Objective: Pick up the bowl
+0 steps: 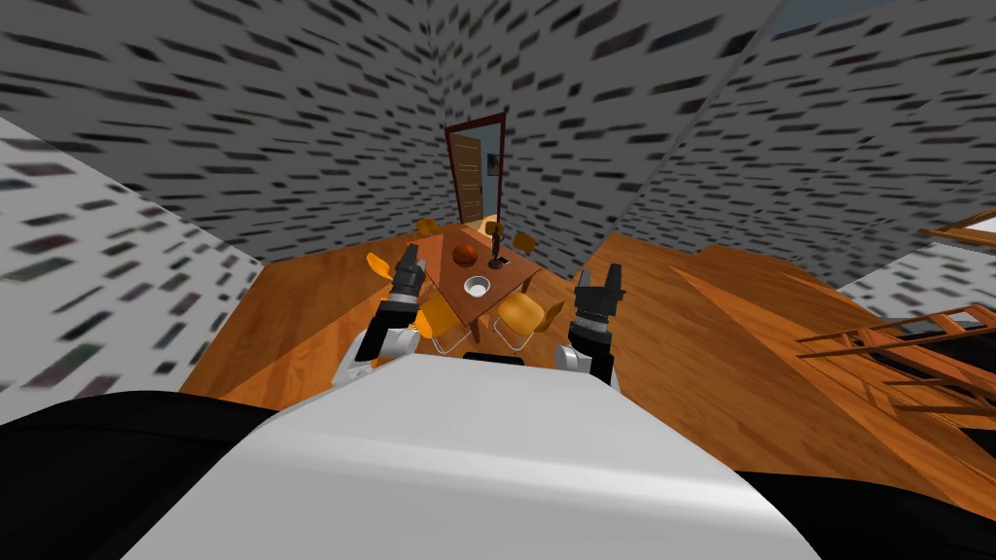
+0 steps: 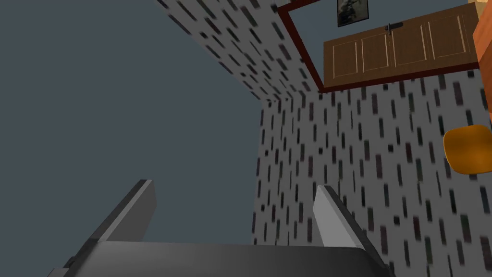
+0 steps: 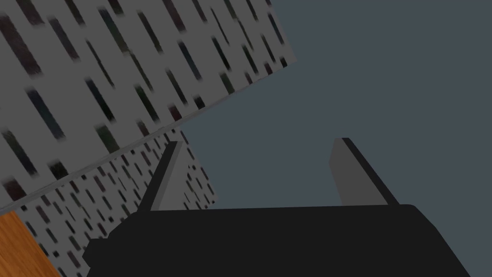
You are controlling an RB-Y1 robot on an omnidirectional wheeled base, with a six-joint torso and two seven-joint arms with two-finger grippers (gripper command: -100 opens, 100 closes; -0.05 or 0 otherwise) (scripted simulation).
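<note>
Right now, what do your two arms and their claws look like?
The left forearm and right forearm are dark, almost black, with white and light grey parts near the elbows. The left claw and the right claw are each a dark box carrying two thin, flat, light grey fingers shaped like blades.

White bowl (image 1: 476, 286), reddish-brown table (image 1: 498, 289)

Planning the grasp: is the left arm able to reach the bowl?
Probably not: the bowl sits on the table behind an orange chair, while the open left gripper points at the wall.
</note>
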